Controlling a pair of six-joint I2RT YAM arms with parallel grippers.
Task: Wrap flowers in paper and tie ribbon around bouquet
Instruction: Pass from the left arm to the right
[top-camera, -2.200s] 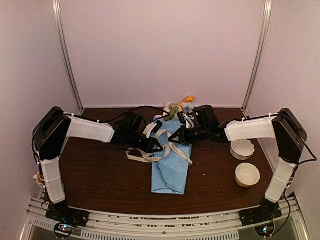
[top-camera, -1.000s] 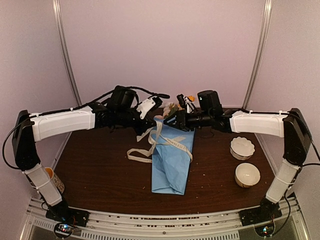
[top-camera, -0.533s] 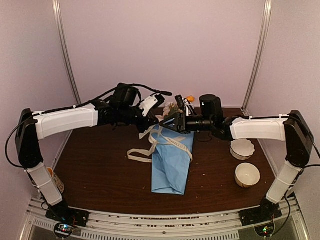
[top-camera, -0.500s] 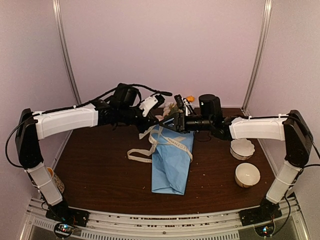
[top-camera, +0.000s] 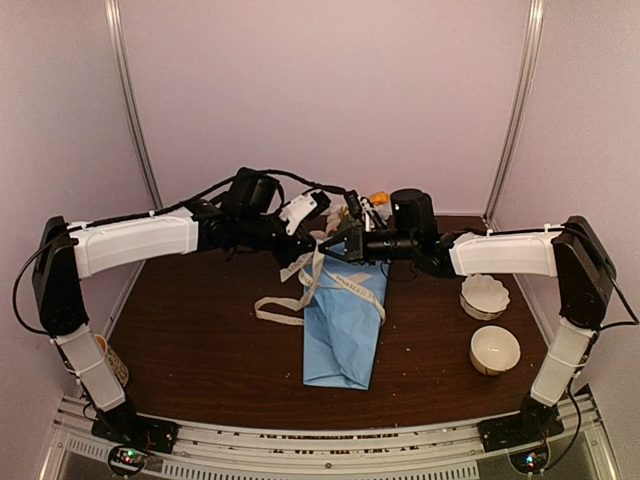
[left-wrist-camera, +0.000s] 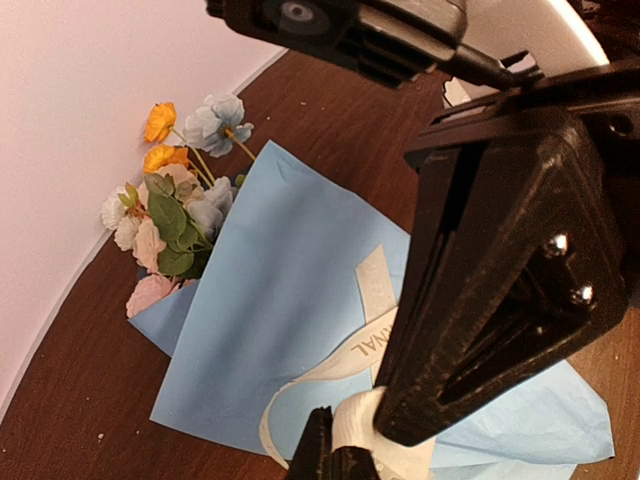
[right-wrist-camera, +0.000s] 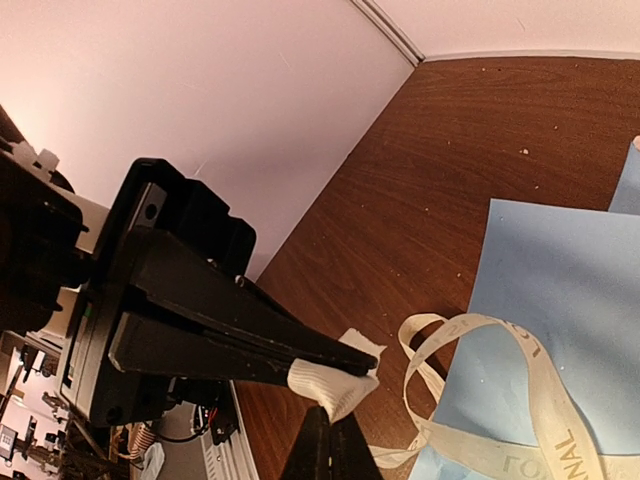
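Dark brown wood table (top-camera: 200, 350) with pale specks on it. It sits in a booth with plain lilac-pink walls (top-camera: 330, 90). Metal poles (top-camera: 133, 110) run up both back corners. A slotted metal rail (top-camera: 320, 445) crosses the bottom edge of the top view, with my arm bases on it. Two white bowls (top-camera: 494, 350) sit on the right side of the table, well apart from the work. A cup (top-camera: 108, 358) at lower left is partly hidden behind my left arm.

The blue paper (top-camera: 345, 325) lies wrapped at the centre of the table. The flowers (top-camera: 377, 198) poke out of its far end, close to the back wall; in the left wrist view they are at upper left.

The ribbon (top-camera: 280, 308) drapes across the paper. One loop spills onto the wood left of it, and one end is lifted above the paper's far end.

My left gripper (top-camera: 308, 248) is clamped tight on that lifted end. A white tuft of ribbon sticks out past the fingertips in the right wrist view.

My right gripper (top-camera: 330, 250) has its jaws closed narrow, tip to tip with the left one and right at the tuft. I cannot tell if it actually pinches the ribbon.

Both arms reach in level from the sides and meet mid-frame.
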